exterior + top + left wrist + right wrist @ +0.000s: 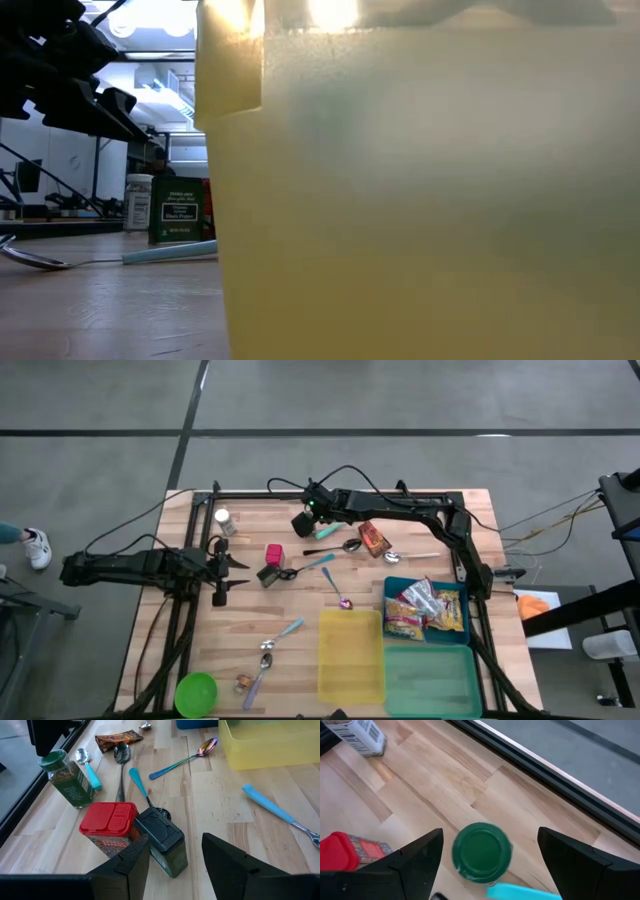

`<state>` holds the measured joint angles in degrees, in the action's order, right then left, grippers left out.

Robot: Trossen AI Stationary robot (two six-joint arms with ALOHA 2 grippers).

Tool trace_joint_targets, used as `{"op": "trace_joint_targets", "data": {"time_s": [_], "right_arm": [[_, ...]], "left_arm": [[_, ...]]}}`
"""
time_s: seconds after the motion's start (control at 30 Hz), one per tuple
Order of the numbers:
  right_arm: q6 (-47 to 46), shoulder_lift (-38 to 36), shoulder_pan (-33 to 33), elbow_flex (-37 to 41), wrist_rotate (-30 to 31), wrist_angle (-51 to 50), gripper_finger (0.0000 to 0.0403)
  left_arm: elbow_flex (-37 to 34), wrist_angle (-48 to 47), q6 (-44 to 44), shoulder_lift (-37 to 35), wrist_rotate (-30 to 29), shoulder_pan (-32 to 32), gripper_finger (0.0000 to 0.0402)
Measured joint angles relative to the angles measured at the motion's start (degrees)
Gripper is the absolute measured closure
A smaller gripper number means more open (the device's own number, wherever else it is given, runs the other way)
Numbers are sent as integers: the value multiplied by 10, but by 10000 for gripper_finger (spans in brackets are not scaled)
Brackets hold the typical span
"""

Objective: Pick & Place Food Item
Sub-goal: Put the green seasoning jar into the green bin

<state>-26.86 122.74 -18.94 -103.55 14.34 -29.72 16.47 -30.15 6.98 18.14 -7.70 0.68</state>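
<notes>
A green-lidded spice jar (481, 852) stands on the table's far part, also seen in the left wrist view (67, 777). My right gripper (490, 834) hangs open just above it, one finger on each side of the lid, apart from it; from above the gripper (303, 523) covers the jar. My left gripper (172, 870) waits open at the table's left (222, 572). Just ahead of it stand a red-lidded tin (110, 827) and a black-lidded tin.
A snack bar (373, 538), several spoons (335, 547) and a white shaker (224, 520) lie around. At the near right stand a blue bin (392, 588) of snack packets, a yellow bin (350, 650) and a green bin (432, 680); a green bowl (196, 692) sits near left.
</notes>
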Motion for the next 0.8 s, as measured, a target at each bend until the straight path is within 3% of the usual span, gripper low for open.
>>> {"op": "trace_joint_targets", "data": {"time_s": [0.8], "right_arm": [[-26,27,14,7,8,13,80]], "left_arm": [[0,0,0,0,0,0,220]]}}
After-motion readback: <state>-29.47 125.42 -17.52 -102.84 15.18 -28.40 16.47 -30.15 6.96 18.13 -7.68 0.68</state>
